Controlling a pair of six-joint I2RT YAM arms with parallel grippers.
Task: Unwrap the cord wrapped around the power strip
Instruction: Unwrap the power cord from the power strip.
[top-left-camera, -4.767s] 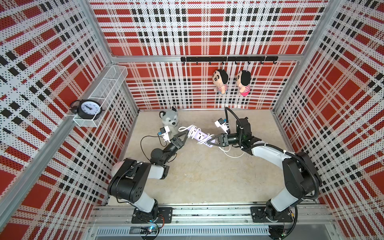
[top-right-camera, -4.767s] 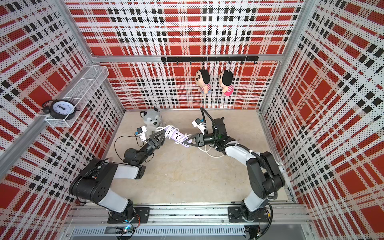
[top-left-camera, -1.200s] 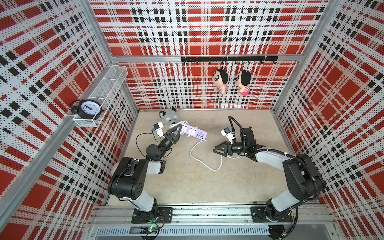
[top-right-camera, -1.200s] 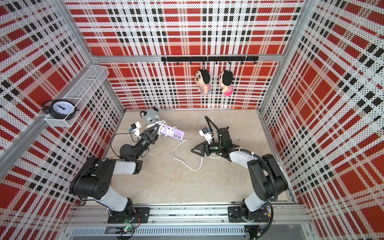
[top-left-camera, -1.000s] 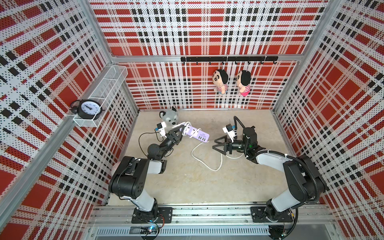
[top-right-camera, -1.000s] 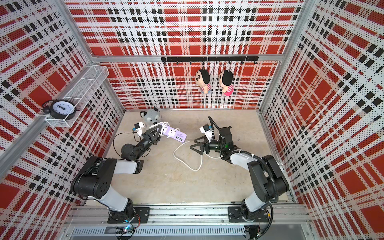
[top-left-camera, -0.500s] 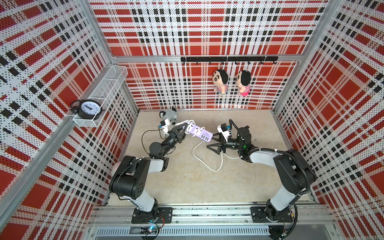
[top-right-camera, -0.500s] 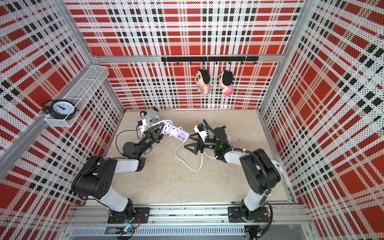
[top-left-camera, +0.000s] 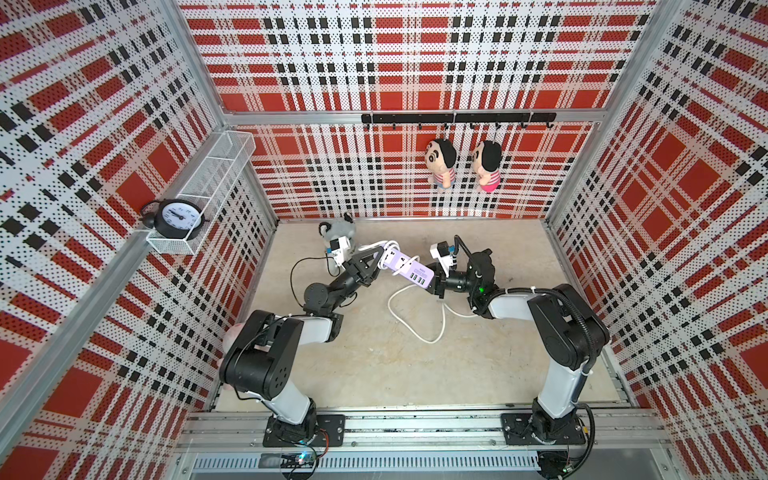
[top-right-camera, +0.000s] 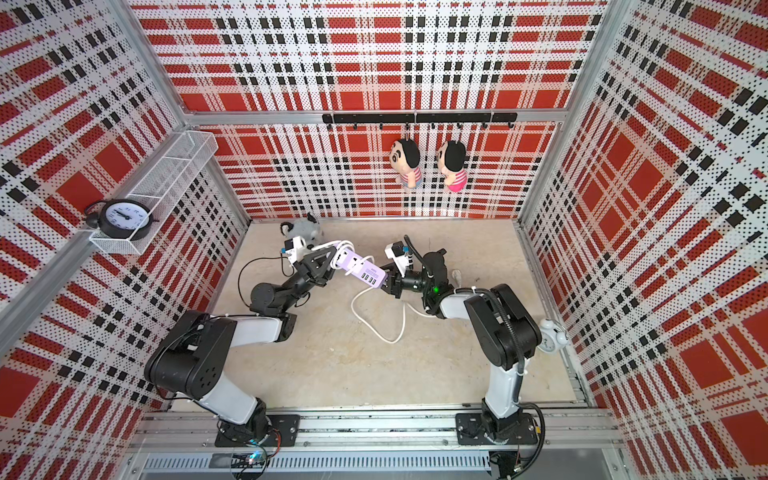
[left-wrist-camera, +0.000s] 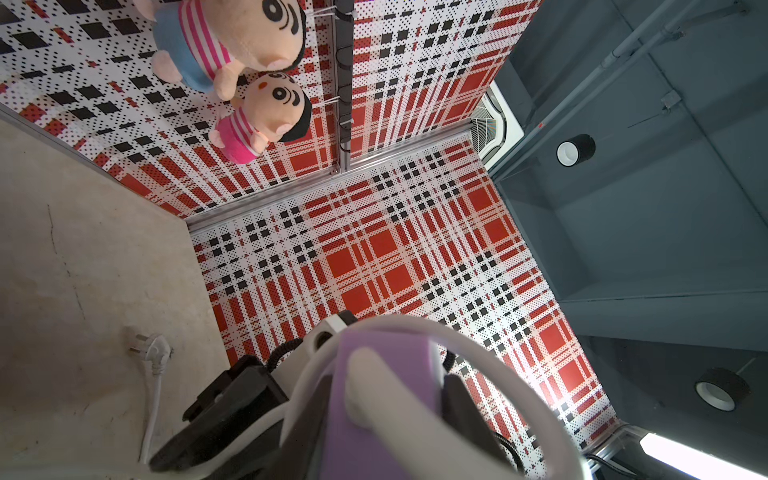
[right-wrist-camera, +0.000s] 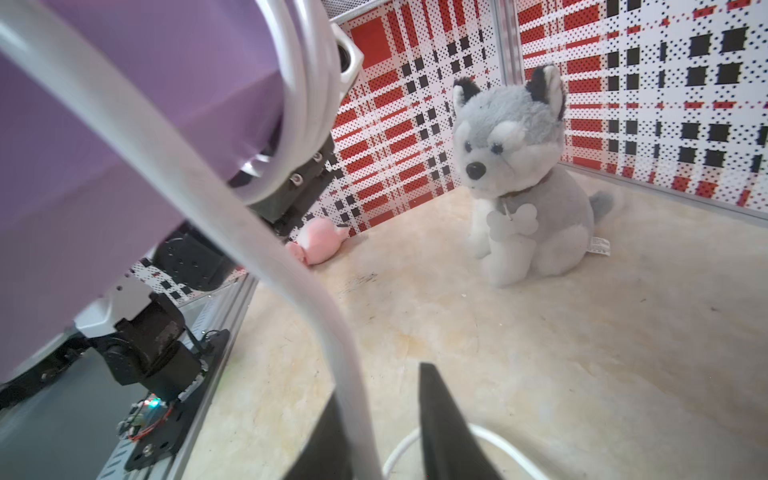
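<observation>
Top views both show the small lavender plastic power strip (top-left-camera: 405, 266) raised above the beige worktop (top-left-camera: 374, 374), clamped at its cord end by the left end effector (top-left-camera: 379, 261). Turns of the thick white cord (top-left-camera: 415, 328) encircle the strip, and the rest lies looped on the worktop below.

In the right wrist view the cord passes between the fingers of the right end effector (right-wrist-camera: 380, 399), but a firm grip cannot be confirmed.

Recommended: lead the strand round the free USB end, keeping clear of the grey plush husky (right-wrist-camera: 523, 166) and the back wall. Open room lies toward the front.

We see red plaid perforated walls (top-left-camera: 415, 62) around a beige floor (top-left-camera: 395, 374), a wire shelf (top-left-camera: 216, 166) at ten o'clock, a black hook rail (top-left-camera: 457, 118) at twelve.
</observation>
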